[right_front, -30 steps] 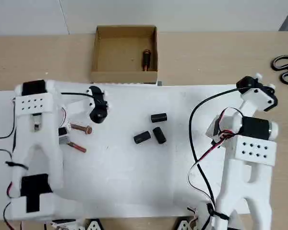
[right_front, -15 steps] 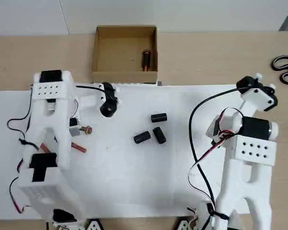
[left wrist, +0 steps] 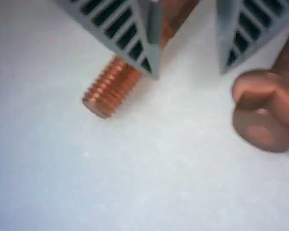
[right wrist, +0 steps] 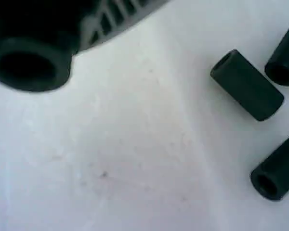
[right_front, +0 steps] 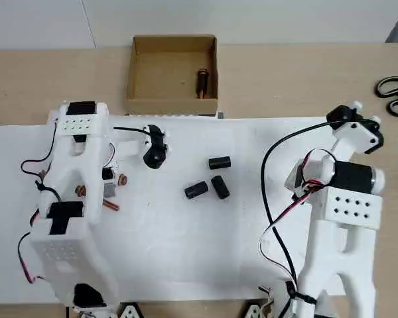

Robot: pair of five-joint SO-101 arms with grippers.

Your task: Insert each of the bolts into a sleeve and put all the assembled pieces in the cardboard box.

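Note:
My left gripper [left wrist: 189,70] is open and low over the white sheet, with a copper bolt [left wrist: 111,89] running under one finger and into the gap between the two. A second bolt's head [left wrist: 264,115] lies just beside the other finger. From above, both bolts [right_front: 122,179] [right_front: 110,206] lie beside the left arm [right_front: 79,159]. My right gripper [right wrist: 62,38] is shut on a black sleeve [right wrist: 29,62] above the sheet. Three more black sleeves [right_front: 219,162] [right_front: 196,190] [right_front: 219,186] lie mid-sheet. The cardboard box [right_front: 138,73] holds one assembled piece [right_front: 203,81].
A white sheet [right_front: 186,252] covers the table between the arms. Scissors [right_front: 395,93] lie at the far right on the wooden tabletop. The right arm [right_front: 345,199] stands at the sheet's right edge, its cable looping toward the middle.
The left arm has swung to the right and come down over the two bolts. The right arm, the sleeves and the box have stayed put.

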